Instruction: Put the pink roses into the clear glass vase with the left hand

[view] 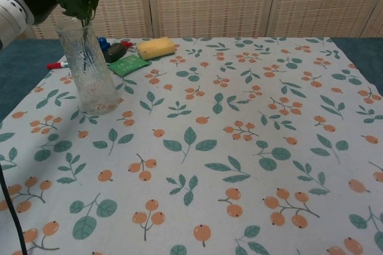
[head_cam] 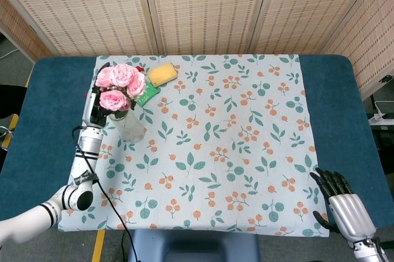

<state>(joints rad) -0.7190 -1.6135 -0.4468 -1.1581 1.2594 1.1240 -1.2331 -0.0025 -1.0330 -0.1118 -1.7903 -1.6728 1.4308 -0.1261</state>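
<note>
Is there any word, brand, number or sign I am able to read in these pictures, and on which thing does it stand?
None can be read.
Green packet: any print is too small and blurred to read.
Red-capped marker: no legible marking.
Yellow sponge, vase, tablecloth: no text, only a leaf and berry pattern on the cloth.

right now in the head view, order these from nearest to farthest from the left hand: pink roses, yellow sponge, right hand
1. pink roses, held by the left hand over the vase
2. yellow sponge, at the far edge of the cloth
3. right hand, at the near right corner
</note>
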